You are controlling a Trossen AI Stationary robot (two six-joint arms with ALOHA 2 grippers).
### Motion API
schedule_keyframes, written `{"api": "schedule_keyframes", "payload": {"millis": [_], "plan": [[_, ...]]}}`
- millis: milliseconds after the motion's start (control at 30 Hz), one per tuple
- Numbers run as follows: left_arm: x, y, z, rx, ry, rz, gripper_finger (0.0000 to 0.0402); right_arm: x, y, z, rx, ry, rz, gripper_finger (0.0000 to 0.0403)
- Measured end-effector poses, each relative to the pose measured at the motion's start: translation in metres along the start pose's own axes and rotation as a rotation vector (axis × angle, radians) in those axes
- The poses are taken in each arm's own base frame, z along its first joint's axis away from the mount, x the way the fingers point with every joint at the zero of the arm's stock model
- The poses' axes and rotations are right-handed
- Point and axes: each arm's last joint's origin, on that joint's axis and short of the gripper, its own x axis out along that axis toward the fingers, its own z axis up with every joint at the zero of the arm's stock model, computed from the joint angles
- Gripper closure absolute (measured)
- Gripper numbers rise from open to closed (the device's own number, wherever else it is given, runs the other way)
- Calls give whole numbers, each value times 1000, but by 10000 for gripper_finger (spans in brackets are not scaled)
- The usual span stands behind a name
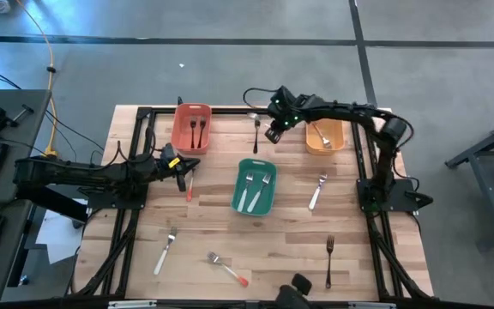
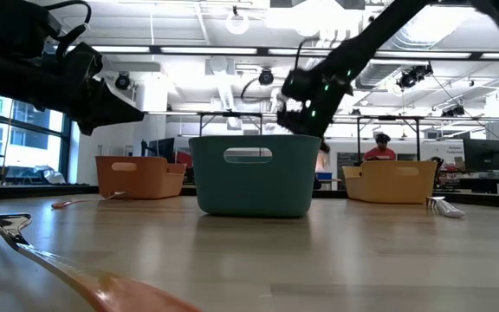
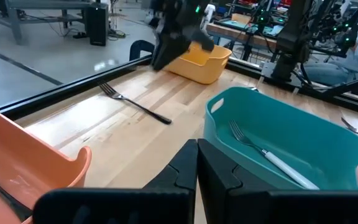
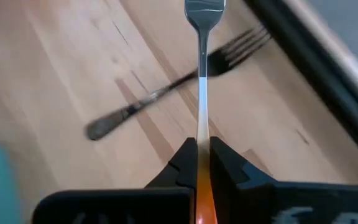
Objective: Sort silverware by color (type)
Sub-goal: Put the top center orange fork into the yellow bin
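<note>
Only the right wrist cam shows the right gripper (image 4: 199, 163) pinching an orange-handled fork (image 4: 202, 74) above a dark fork (image 4: 173, 84) – high view: three bins, left gripper (image 1: 181, 166) pressed shut nr the salmon one (image 1: 179, 133).

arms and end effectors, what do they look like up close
Both arms are dark, slender and jointed. The right end effector has small green lights glowing on its wrist. The left end effector carries a yellow patch. Each has two black, blocky, angular fingers.

We see a teal bin (image 1: 254, 188) at table centre, a salmon bin (image 1: 190, 129) at eleven o'clock, an orange bin (image 1: 325, 137) at one o'clock, all on the wooden table (image 1: 384, 249).
</note>
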Motion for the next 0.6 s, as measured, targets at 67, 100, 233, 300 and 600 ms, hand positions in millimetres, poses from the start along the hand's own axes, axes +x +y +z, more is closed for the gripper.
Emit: {"api": "schedule_keyframes", "payload": {"millis": [67,100,233,300,600], "plan": [[0,0,0,0,0,0,401,-24,-2,4,42,-39,-1,402],[0,0,0,0,0,0,401,-37,-3,5,68,-44,-9,402],[0,0,0,-1,1,0,401,-88,-12,-7,159,-15,-135,402],[0,0,0,-1,1,0,401,-108,-19,-19,206,-23,-200,402],[0,0,0,-1,1,0,401,-108,-70,-101,467,19,-332,403]]}}
